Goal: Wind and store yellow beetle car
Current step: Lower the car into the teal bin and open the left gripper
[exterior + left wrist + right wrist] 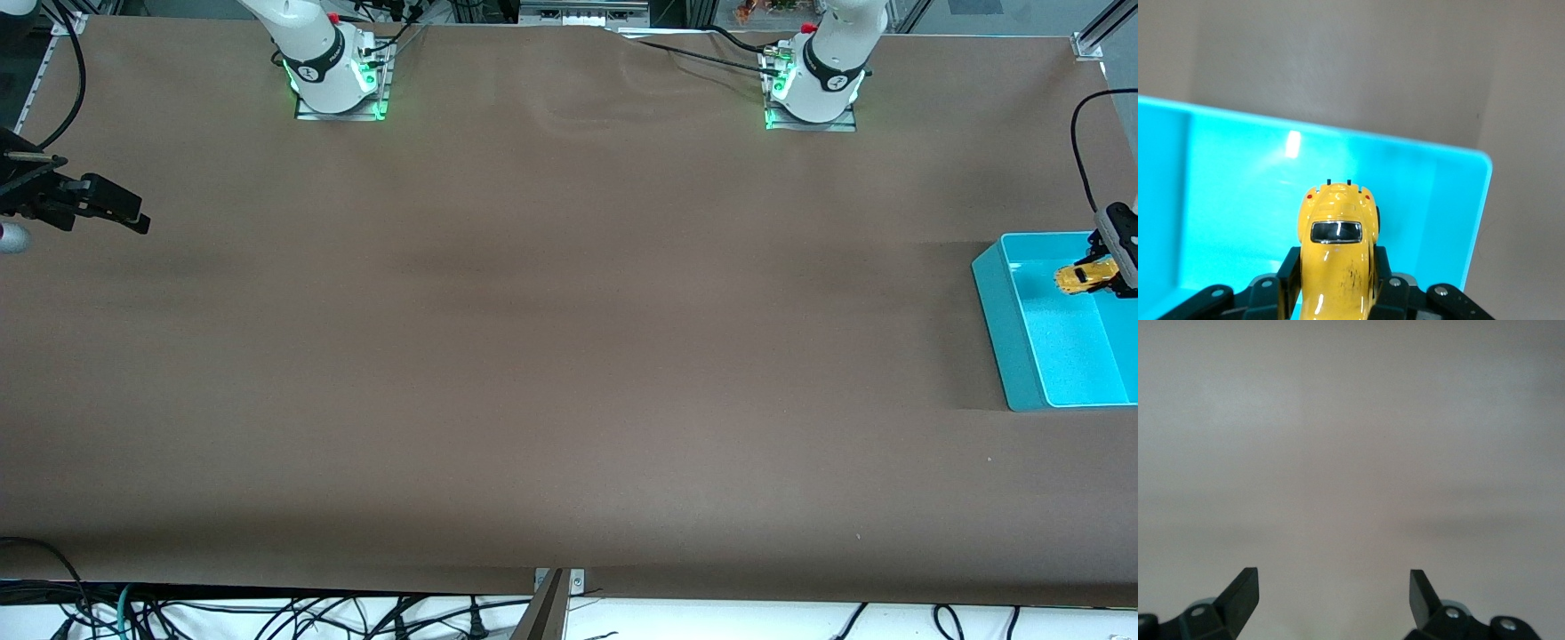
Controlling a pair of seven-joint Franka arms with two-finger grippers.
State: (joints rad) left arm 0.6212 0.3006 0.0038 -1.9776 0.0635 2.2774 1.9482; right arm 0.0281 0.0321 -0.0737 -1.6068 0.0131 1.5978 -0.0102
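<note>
Fingers [1290, 267] of the left gripper [1335, 277] are clamped on the flanks of the yellow beetle car [1337, 257], one pad on each side of the body, with the rounded tail and rear window projecting out past the fingertips. The car is carried in the air over the blue bin [1231, 167], above its floor and inside its walls, and it is not seen to touch the bin. In the front view the car [1085, 276] is held over the bin [996, 302] at the left arm's end of the table.

Storing is judged to be nearly done: lowering and release are what is left. Whether the winding has been done cannot be told.

The right gripper [1333, 587] is kept waiting over bare table at the right arm's end, its fingers spread wide with nothing between them.
</note>
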